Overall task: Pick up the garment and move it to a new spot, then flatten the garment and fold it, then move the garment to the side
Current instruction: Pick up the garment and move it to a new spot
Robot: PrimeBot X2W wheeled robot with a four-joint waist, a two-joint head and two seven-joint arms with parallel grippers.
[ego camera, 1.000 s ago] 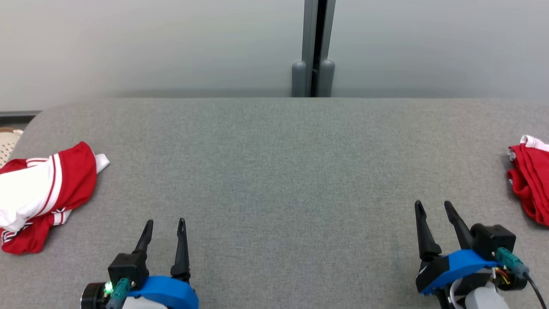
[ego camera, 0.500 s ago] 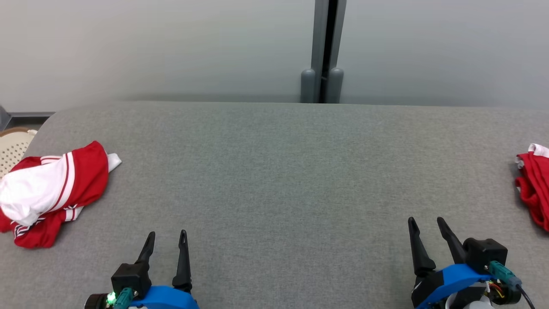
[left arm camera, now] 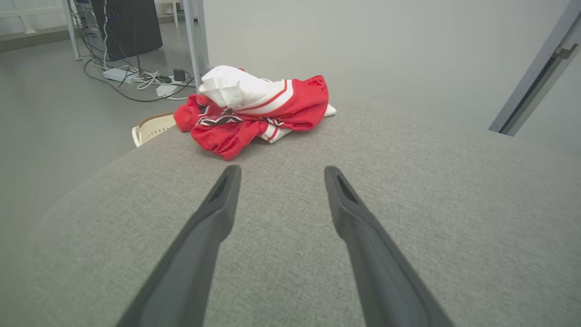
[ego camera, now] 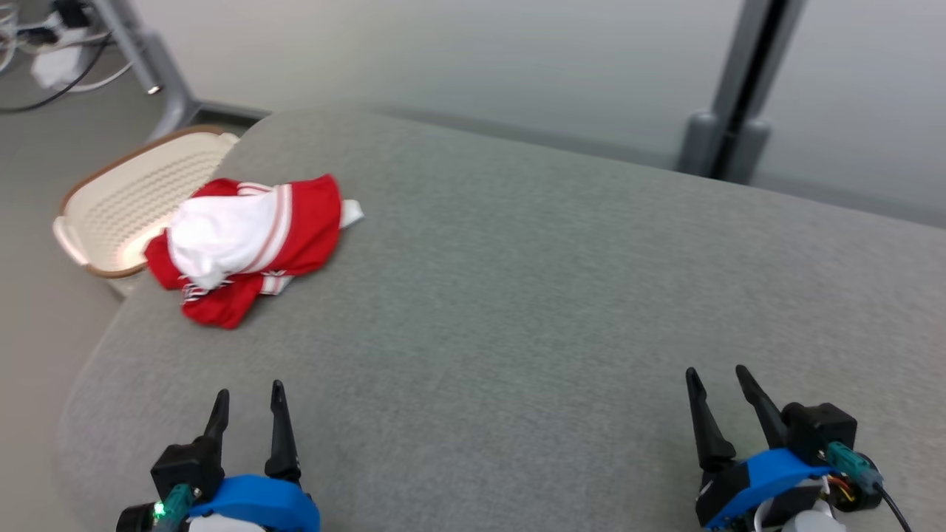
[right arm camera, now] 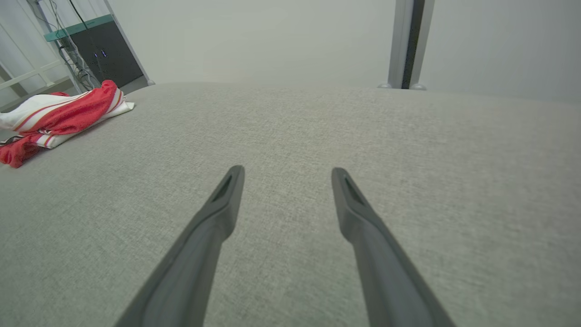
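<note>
A crumpled red and white garment (ego camera: pixel 247 240) lies near the far left corner of the grey table (ego camera: pixel 517 295). My left gripper (ego camera: pixel 247 395) stands open at the lower left, well short of it, with nothing between its fingers. The left wrist view has the garment (left arm camera: pixel 254 111) straight ahead beyond the open gripper (left arm camera: pixel 279 175). My right gripper (ego camera: pixel 717 378) stands open at the lower right, far from the cloth. In the right wrist view the garment (right arm camera: pixel 59 116) lies far off at the left, past the open right gripper (right arm camera: pixel 286 175).
A cream basket (ego camera: pixel 137 196) with a brown rim sits on the floor just beyond the table's left corner, touching the garment's edge in the picture. A grey post (ego camera: pixel 732 96) stands behind the table. Cables and a power strip (left arm camera: pixel 136 79) lie on the floor.
The head camera has swung to the left: the left garment now sits nearer the middle, the basket has come into view and the red cloth at the right edge has left the picture. Both grippers stay open.
</note>
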